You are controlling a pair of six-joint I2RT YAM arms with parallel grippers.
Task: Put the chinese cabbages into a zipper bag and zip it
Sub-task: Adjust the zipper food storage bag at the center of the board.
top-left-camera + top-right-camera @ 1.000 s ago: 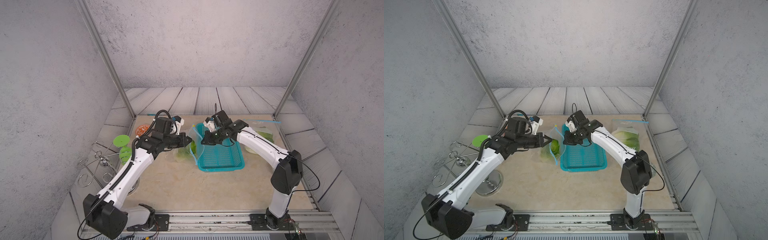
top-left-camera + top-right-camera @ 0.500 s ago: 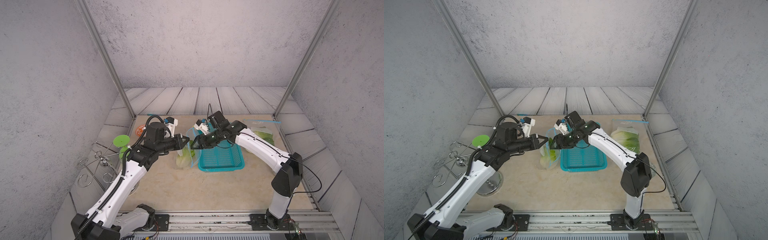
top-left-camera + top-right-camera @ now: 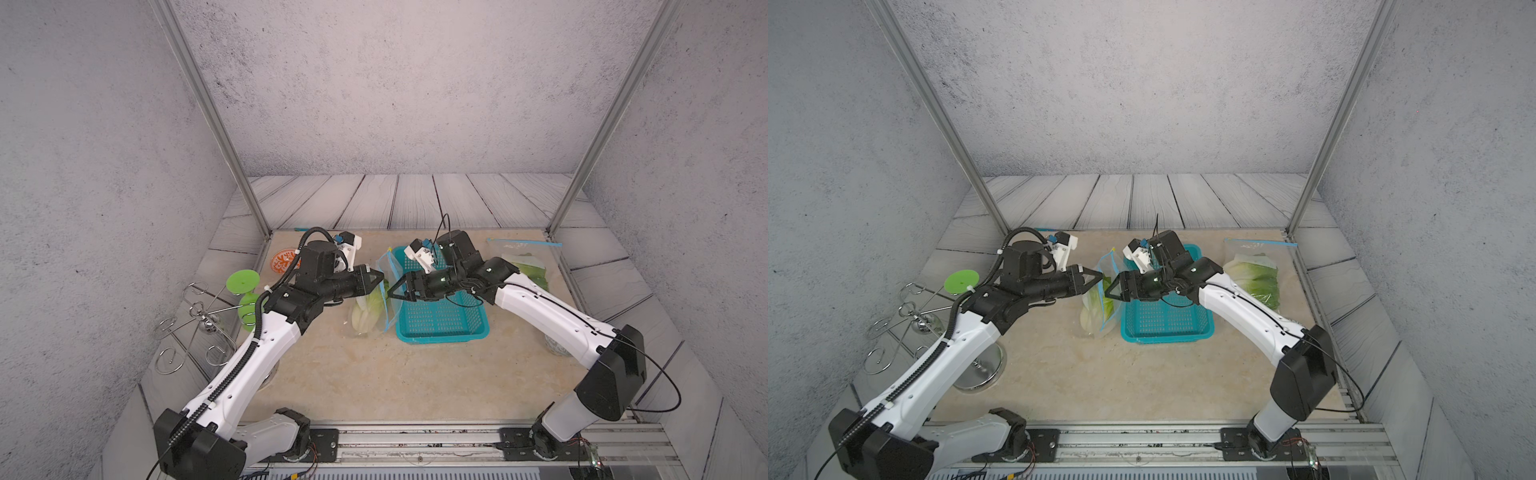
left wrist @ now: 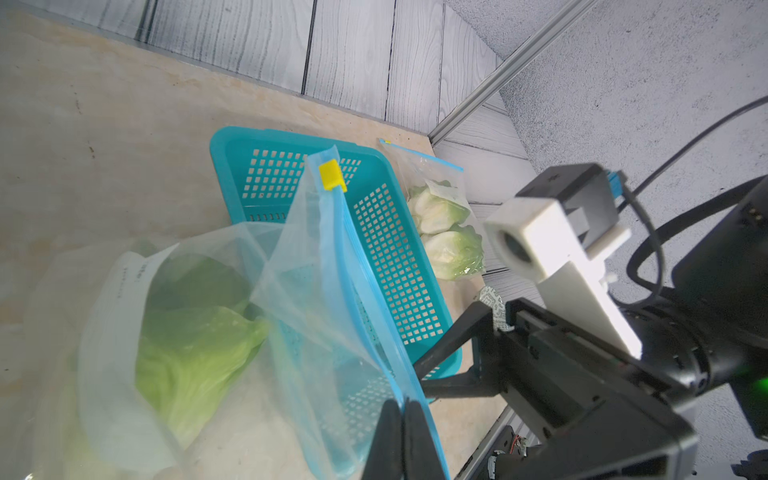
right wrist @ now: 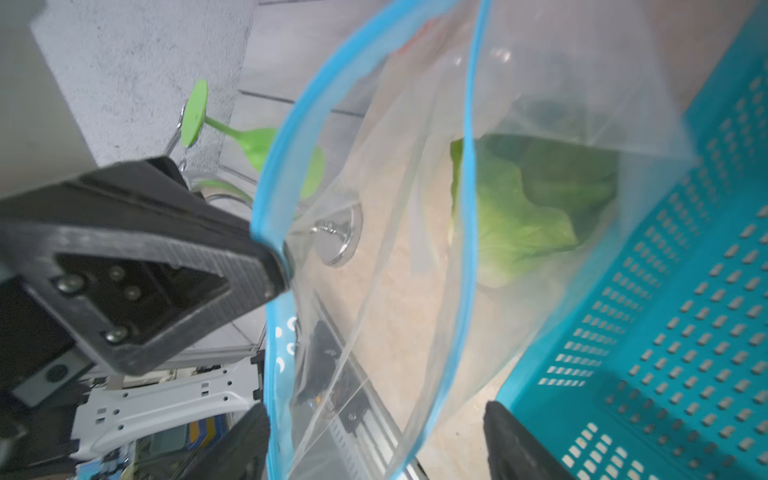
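Note:
A clear zipper bag (image 3: 388, 309) with a blue rim (image 4: 353, 257) and yellow slider (image 4: 330, 175) hangs upright, left of the basket in both top views. Green-and-white chinese cabbages (image 3: 365, 311) (image 4: 195, 357) (image 5: 519, 224) lie inside it. My left gripper (image 3: 380, 276) (image 3: 1100, 276) (image 4: 402, 409) is shut on the bag's rim. My right gripper (image 3: 392, 291) (image 3: 1108, 289) (image 5: 374, 440) faces it, open. Its fingers (image 5: 245, 440) stand on either side of both rim edges without touching them.
An empty teal basket (image 3: 440, 336) (image 3: 1167, 332) sits right of the bag. A second zipper bag (image 3: 523, 266) (image 4: 444, 232) holding cabbages lies at the back right. A green goblet (image 3: 243, 286) and a wire rack (image 3: 195, 324) stand on the left.
My right gripper moved left from over the basket to the bag's mouth and opened. The left gripper stayed shut on the rim, and the bag shifted slightly left.

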